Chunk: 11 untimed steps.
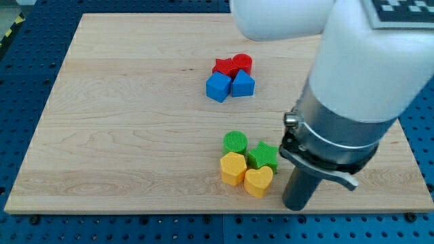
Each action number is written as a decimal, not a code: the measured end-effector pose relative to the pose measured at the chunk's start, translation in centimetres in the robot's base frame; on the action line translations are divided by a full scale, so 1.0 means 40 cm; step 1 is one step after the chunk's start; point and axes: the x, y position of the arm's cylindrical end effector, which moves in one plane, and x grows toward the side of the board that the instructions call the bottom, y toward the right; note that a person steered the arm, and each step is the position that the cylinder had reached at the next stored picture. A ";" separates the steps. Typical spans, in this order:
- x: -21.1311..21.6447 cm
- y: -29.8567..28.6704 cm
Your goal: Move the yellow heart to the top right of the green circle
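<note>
Pale wooden board, lower right of frame: yellow plastic heart just left of my tip, seemingly apart; bare rod, grasping nothing.

a pale wooden board with fine grain is seen filling most of the frame, its edges running slightly slanted toward the top. it's laid on a blue perforated surface, dotted with regular rows of small holes, visible along the left, bottom and right edges. a bit of yellow-black striped tape can be made out in the upper left corner. soft, even light is cast everywhere.
</note>
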 end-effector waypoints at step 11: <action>0.000 -0.126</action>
